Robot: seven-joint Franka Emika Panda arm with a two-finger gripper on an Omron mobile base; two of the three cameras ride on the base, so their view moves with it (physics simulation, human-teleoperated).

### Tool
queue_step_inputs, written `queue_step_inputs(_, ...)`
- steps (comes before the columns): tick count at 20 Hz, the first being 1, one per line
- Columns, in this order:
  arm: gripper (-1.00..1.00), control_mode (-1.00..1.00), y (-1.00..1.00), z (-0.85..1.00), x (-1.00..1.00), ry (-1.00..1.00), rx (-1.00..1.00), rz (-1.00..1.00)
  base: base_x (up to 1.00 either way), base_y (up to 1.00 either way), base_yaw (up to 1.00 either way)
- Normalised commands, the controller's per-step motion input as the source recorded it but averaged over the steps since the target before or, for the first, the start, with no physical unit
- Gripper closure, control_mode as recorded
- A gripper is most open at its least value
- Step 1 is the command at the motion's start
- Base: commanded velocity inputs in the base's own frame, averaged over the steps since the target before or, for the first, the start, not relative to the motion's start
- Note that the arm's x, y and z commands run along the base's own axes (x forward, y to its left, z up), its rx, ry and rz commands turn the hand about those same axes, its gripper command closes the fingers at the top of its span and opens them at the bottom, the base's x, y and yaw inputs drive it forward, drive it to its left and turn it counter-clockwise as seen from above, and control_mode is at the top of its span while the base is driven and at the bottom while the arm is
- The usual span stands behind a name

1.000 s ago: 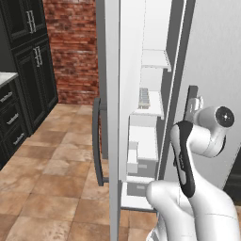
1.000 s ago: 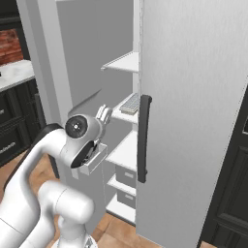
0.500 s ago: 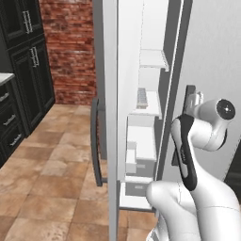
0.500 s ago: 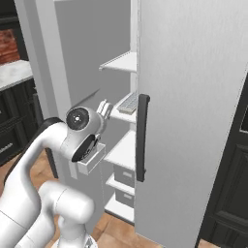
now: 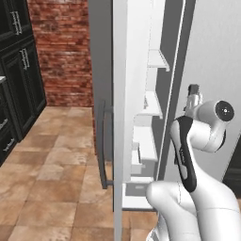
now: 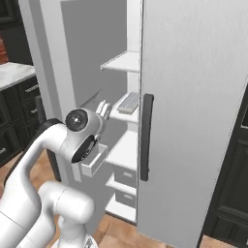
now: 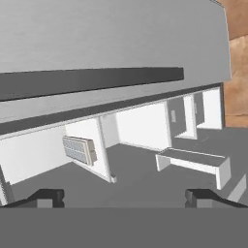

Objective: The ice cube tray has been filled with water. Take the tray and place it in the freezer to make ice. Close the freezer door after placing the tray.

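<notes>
- The gripper [image 7: 124, 196] has its two dark fingertips [image 7: 44, 196] spread wide apart at the bottom of the hand view, with nothing between them and nothing touching them.
- In the right base view the gripper [image 6: 102, 109] sits just beside the front edge of the middle shelf, near the ice cube tray [image 6: 129, 102] but apart from it.
- The ice cube tray lies flat on that white shelf inside the freezer [image 6: 127, 145], toward the shelf's front.
- The hand view, rolled on its side, shows the ice cube tray [image 7: 79, 149] against a white shelf, its grid of small cells visible; the water in them is too small to make out.
- The same view shows a white door bin [image 7: 193, 164] and a dark bar handle [image 7: 92, 80] on a grey panel.
- The left base view shows the freezer door [image 5: 120, 108] edge-on, standing open, with its dark handle [image 5: 102, 141] on the outer side; the tray is hidden there behind the door.
- The right base view shows the wider fridge door [image 6: 193, 111] shut, with its own dark handle [image 6: 145, 135], and grey drawers [image 6: 123, 184] low in the freezer.
- The floor [image 5: 52, 179] is brown tile, with a brick wall [image 5: 61, 52] behind and dark cabinets [image 5: 16, 70] to the left.
</notes>
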Motion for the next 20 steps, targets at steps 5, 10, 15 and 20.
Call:
queue_step_inputs(5,-1.00,1.00,0.00,0.00,0.00,0.00,0.00,0.00,-0.10,0.58,-0.15)
queue_step_inputs(10,-1.00,1.00,0.00,0.00,0.00,0.00,0.00,0.00,-0.19,0.14,-0.16)
queue_step_inputs(15,-1.00,1.00,0.00,0.00,0.00,0.00,0.00,0.00,-0.31,-0.20,-0.17)
queue_step_inputs(20,-1.00,-1.00,-0.08,0.00,-0.07,-0.01,0.00,-0.11,0.00,0.00,0.00)
